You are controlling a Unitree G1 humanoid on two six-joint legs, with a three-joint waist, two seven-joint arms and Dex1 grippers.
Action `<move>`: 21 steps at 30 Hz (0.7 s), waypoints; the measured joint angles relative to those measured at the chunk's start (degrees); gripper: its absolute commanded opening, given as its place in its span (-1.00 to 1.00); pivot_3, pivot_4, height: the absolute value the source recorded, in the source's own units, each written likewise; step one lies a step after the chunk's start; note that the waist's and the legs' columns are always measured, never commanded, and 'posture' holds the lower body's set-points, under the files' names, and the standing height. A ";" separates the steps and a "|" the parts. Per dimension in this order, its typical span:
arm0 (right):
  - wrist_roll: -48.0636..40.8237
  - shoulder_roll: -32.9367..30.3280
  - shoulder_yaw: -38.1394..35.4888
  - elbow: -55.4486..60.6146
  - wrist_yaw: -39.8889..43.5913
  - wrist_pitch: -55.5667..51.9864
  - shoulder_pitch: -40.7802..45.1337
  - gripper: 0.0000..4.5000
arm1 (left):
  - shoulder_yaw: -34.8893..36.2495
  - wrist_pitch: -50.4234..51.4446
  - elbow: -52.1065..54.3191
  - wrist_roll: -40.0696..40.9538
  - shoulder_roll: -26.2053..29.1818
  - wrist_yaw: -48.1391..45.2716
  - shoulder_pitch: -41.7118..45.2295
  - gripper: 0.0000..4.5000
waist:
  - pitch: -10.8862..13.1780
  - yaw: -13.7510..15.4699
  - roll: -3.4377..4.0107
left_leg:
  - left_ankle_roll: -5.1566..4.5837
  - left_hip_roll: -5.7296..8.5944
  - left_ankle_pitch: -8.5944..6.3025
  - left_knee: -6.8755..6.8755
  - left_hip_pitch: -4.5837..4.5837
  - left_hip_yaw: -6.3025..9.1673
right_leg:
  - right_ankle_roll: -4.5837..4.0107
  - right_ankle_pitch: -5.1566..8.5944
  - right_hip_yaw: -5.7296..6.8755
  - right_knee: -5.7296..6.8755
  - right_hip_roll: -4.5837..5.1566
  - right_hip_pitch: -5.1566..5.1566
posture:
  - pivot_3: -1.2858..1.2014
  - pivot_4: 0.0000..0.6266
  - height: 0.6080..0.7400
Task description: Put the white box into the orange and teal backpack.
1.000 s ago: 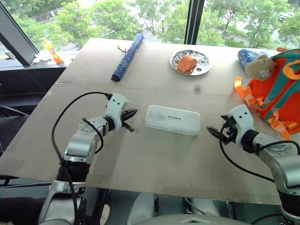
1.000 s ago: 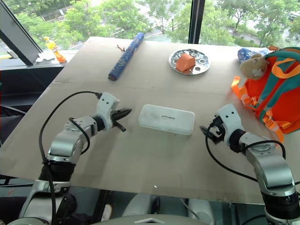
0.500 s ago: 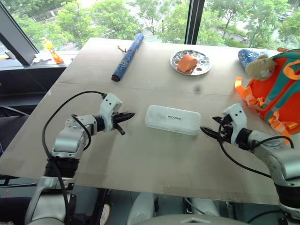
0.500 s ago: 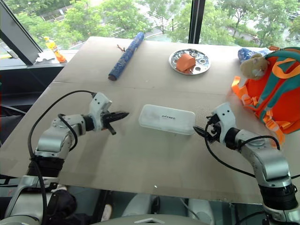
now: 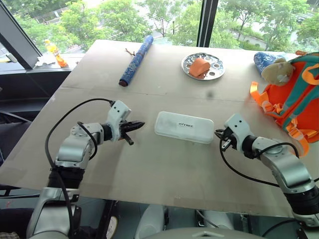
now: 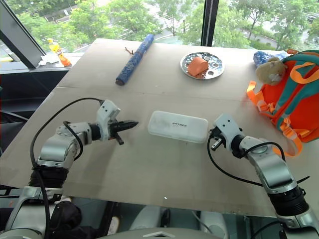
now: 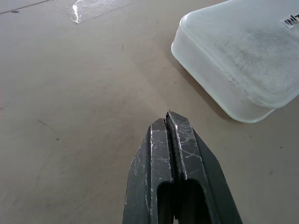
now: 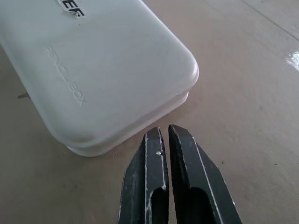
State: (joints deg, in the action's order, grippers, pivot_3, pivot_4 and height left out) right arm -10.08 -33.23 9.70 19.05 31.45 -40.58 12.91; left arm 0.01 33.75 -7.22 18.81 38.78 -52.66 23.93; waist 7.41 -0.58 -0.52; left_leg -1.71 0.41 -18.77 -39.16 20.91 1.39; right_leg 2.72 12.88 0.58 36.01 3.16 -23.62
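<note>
Right end effector [image 8: 163, 133] fingertips closed beside half-cropped white box [image 8: 107, 70]

A tan table [image 5: 164, 169] carries the white box [image 5: 183, 127] at its middle, a rolled blue speckled bag [image 5: 135, 60] at far left, a round metal plate [image 5: 203, 65] holding an orange object at far centre, and the orange and teal backpack [image 5: 297, 94] at the right edge.
</note>
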 measured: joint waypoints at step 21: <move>2.77 2.26 0.67 -0.25 -0.59 0.69 0.42 -1.00 | 2.86 34.11 -10.17 13.10 -2.80 -0.79 13.46 0.99 | 0.01 -0.13 -0.02 | 0.01 0.12 0.01 -0.05 -0.06 0.02 | 0.01 0.01 -0.02 0.12 -0.03 0.01 | 0.03 -0.52 0.87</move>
State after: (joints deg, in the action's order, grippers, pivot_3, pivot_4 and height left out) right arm -7.30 -30.97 10.37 18.79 30.87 -39.89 13.33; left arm 2.87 67.86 -17.40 31.92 35.98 -53.44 37.39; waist 7.42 -0.71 -0.54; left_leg -1.69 0.53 -18.76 -39.22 20.85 1.41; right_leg 2.73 12.89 0.56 36.13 3.14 -23.62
